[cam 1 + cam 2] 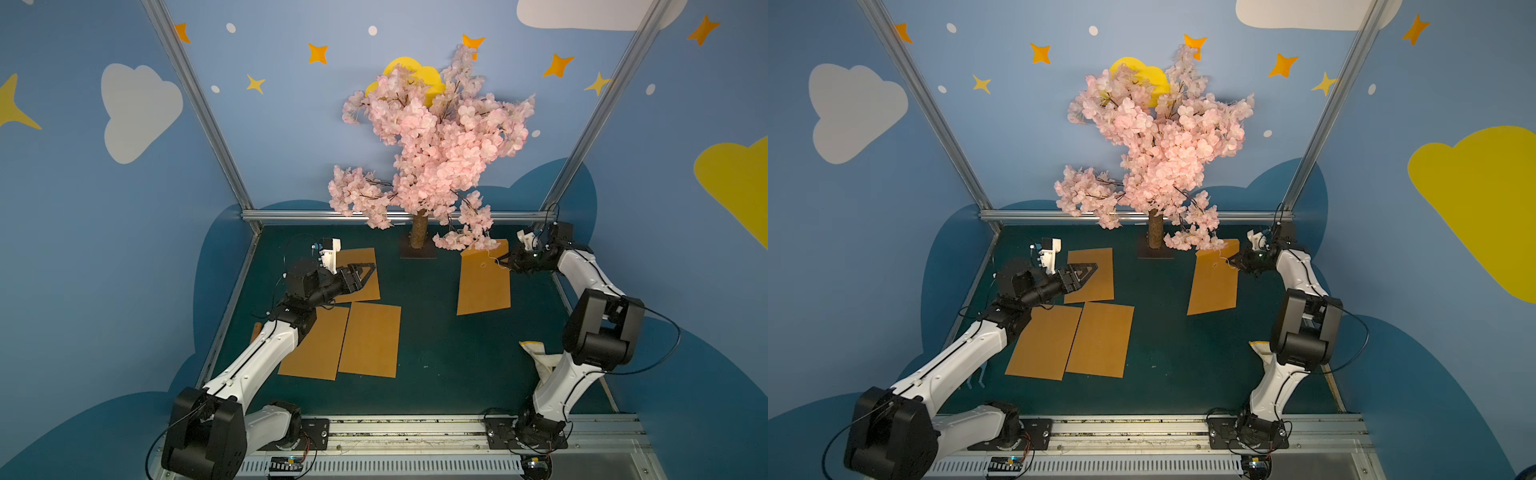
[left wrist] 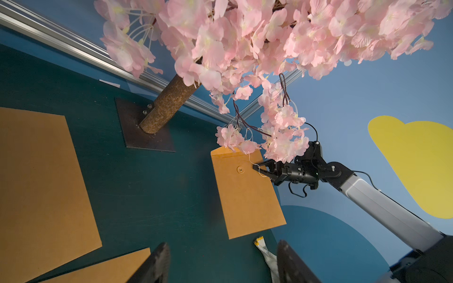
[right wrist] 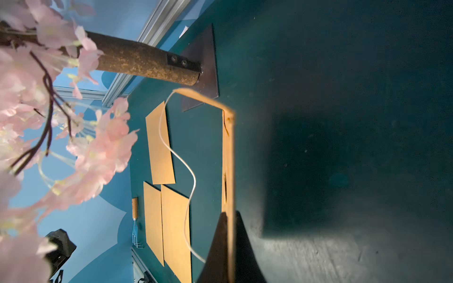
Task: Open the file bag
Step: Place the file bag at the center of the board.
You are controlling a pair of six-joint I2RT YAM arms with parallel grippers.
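**Step in hand: flap lift.** The right gripper [image 1: 503, 262] is clamped on the near edge of the file bag [image 1: 484, 286] at its flap end; the rest of the bag is held up off the table [image 1: 436, 365], extending ahead of the fingertips. Whether the jaws pinch the flap alone or the full thickness cannot be told. The left gripper [image 1: 370, 270] has its jaws apart and holds nothing; it hovers over a brown sheet [image 1: 360, 254], well apart from the bag.

**Next move, as judged.** Raise the pinched edge up and back from the button [image 2: 240, 169]; the blossom branch [image 2: 282, 137] hangs just above the fingers and limits travel; the body of the bag is unrestrained and may move with the flap, so the left gripper may be needed to steady it.

**View differences.**
- The right wrist view alone shows the edge between both fingers; it also shows the string [image 3: 193, 181] running slack from the far flap corner back to them.
- The left wrist view alone shows the button bare, so the closure is judged unwound.
- Both top views show only how the arms stand apart.
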